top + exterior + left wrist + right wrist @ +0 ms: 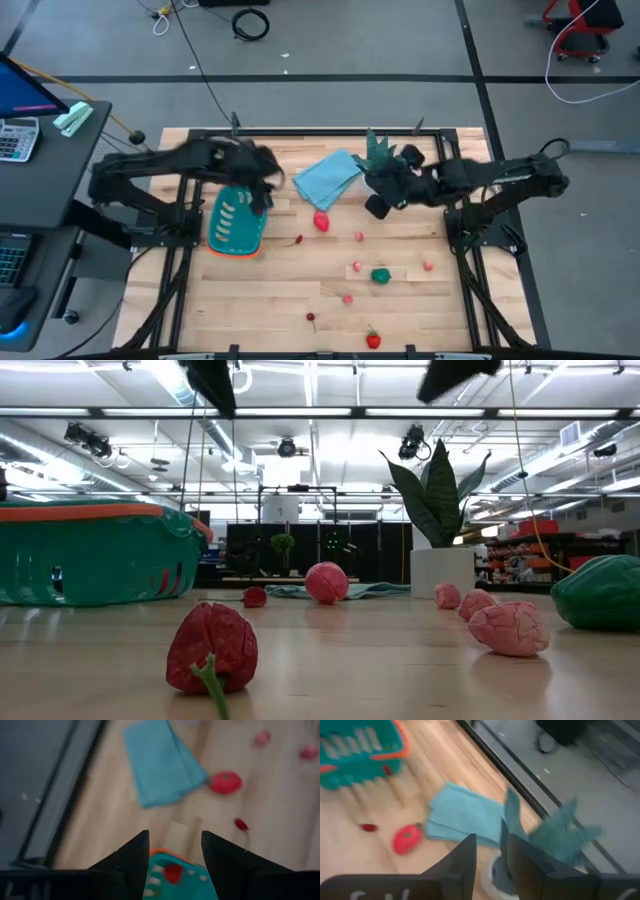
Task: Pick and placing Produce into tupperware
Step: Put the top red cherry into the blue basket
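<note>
Left wrist view shows red piece [173, 872] inside tupperware [187, 880].

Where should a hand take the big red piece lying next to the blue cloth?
Grip the big red piece across its round middle, coming straight down from above. It lies alone on the table, just clear of the blue cloth, so fingers fit either side.

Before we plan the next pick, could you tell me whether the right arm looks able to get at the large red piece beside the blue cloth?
Probably yes. The right gripper hangs open just right of the large red piece, with bare wood between them. The blue cloth lies beside it, not over it; the potted plant stands behind.
</note>
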Controlling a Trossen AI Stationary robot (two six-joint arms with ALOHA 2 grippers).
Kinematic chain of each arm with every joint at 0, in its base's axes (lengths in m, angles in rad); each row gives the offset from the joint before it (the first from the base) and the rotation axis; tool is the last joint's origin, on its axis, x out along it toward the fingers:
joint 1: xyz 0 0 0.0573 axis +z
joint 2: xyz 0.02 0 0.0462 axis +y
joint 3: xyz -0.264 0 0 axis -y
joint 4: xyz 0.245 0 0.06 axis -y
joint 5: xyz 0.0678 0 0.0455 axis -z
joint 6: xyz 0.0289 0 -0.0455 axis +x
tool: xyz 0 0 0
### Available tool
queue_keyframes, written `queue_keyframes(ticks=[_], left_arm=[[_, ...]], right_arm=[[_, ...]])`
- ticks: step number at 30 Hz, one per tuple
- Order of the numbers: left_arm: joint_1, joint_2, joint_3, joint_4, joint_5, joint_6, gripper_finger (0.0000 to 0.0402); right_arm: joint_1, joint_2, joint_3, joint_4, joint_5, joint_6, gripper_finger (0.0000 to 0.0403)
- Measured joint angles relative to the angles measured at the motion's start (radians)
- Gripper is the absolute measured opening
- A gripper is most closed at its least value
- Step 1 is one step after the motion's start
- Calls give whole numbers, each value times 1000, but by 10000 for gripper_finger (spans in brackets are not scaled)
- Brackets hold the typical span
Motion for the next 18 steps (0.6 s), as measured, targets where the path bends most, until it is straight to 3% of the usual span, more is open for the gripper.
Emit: queue_keyframes(ticks=[6,11,18], left_arm=[[-98,171,0,-32,76,-105,186],[-173,312,0,13,95,-182,192],[-230,487,0,121,152,-229,201]], right_arm=[[45,-9,-206,34,20,249,117],[50,-4,-240,37,-24,185,118],[66,-33,-221,36,-26,234,118]])
